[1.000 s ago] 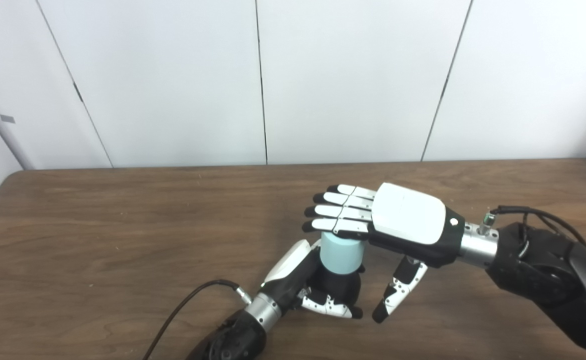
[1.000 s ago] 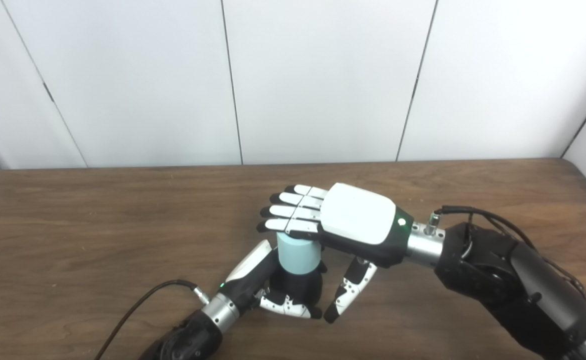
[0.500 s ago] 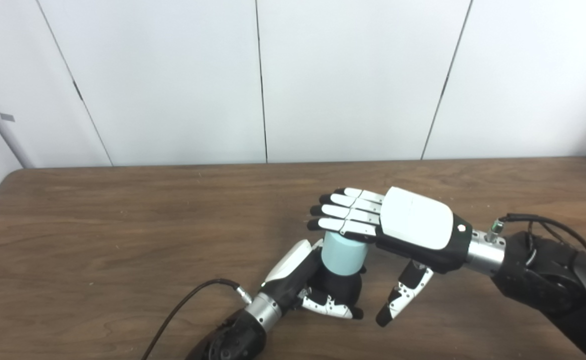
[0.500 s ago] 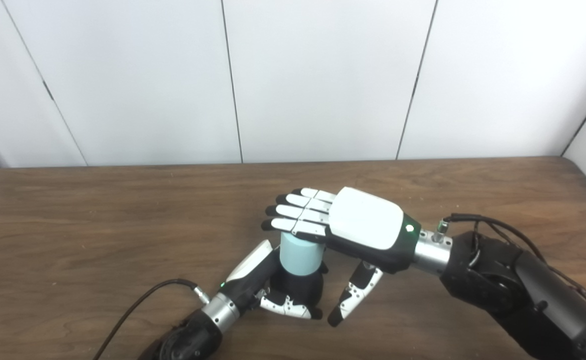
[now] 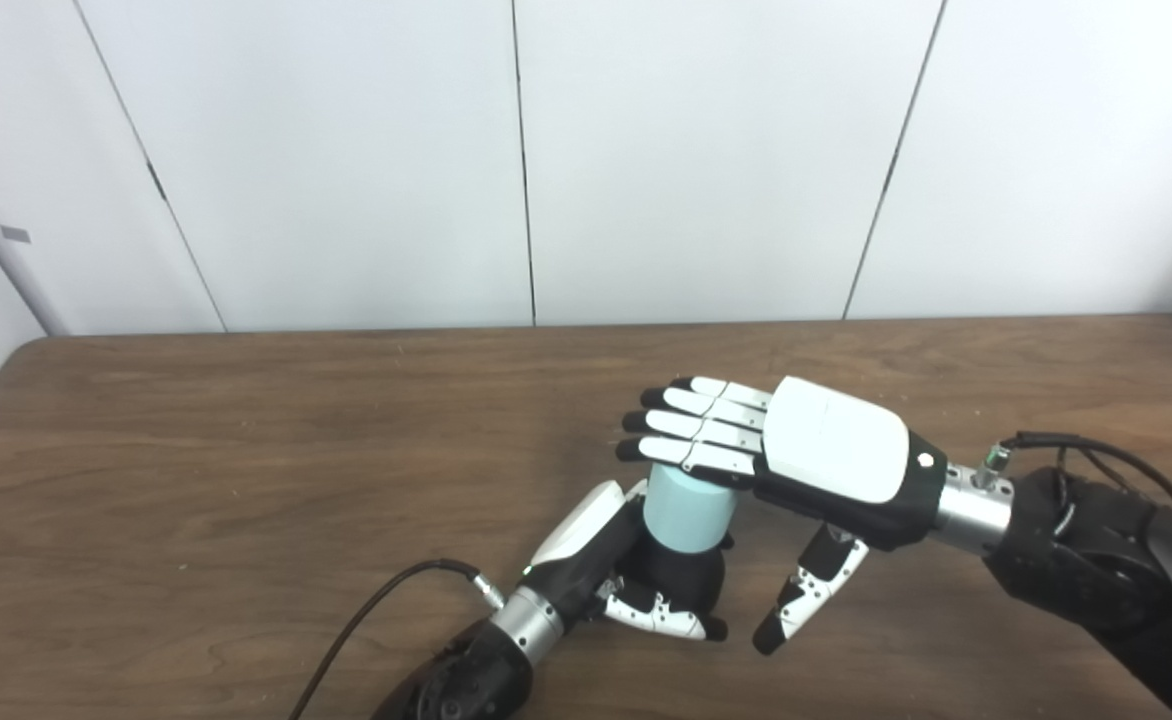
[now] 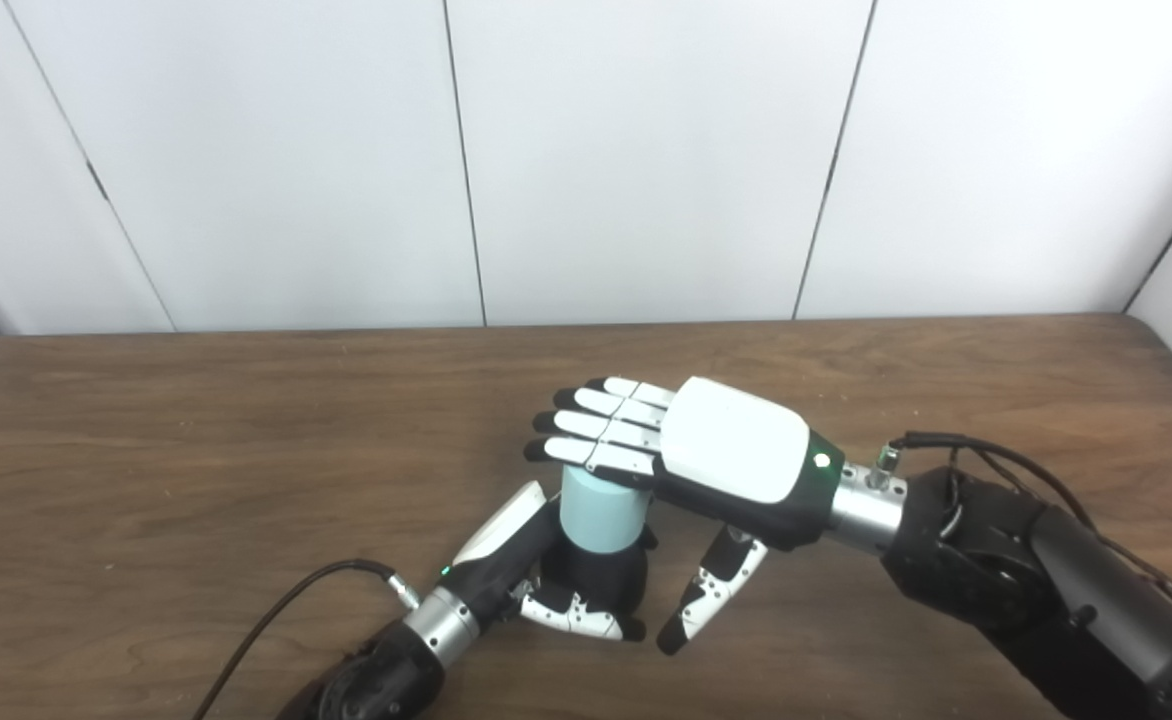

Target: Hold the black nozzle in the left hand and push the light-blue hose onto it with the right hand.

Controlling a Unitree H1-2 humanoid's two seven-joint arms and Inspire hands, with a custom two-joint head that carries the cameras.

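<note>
Left eye view: brown wooden table (image 5: 196,480) before white wall panels (image 5: 346,160); left hand (image 5: 626,570) grips black nozzle (image 5: 681,580), right hand (image 5: 806,455) open-fingered.

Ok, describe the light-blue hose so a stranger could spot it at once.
On the brown table, look near the middle, where the two robot hands meet. The light-blue hose is the short upright cylinder there, the only pale blue thing, with black below and white fingers flat on top.

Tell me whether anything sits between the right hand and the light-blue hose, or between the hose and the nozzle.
Nothing visible does. The right hand lies flat with its fingers over the top of the light-blue hose, which stands upright on the black nozzle gripped by the left hand.
</note>
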